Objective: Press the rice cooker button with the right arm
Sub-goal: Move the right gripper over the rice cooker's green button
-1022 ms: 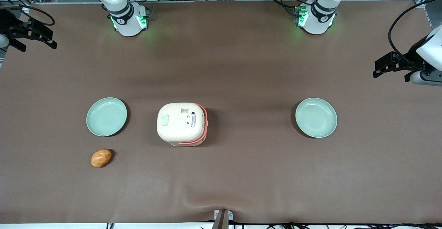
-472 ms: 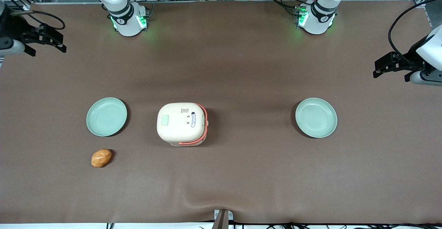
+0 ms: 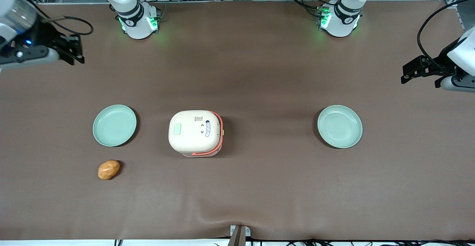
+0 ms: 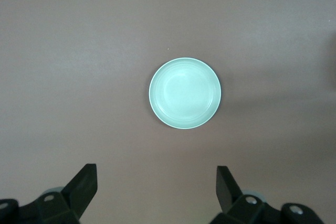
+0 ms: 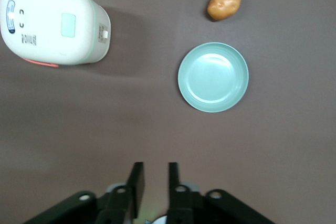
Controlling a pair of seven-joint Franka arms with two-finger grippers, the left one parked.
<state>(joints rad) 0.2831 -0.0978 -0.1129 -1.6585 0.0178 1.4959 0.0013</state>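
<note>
One rice cooker (image 3: 196, 133) sits mid-table, lid closed, its button (image 3: 177, 129) on the lid's side toward the working arm's end; a mint plate (image 3: 114, 125) lies beside it, a potato (image 3: 108, 169) nearer the front camera; the right arm (image 3: 16, 19) holds its gripper (image 5: 153, 181) high, well apart from the cooker, jaws narrowly parted, holding nothing.

Right arm (image 3: 16, 23): cut off by the front view's edge, upper links blurred. Hand (image 5: 153, 182): finger bases run off the wrist view's edge. Rice cooker (image 3: 195, 133): lid print too small to read; body beneath the lid mostly hidden.
</note>
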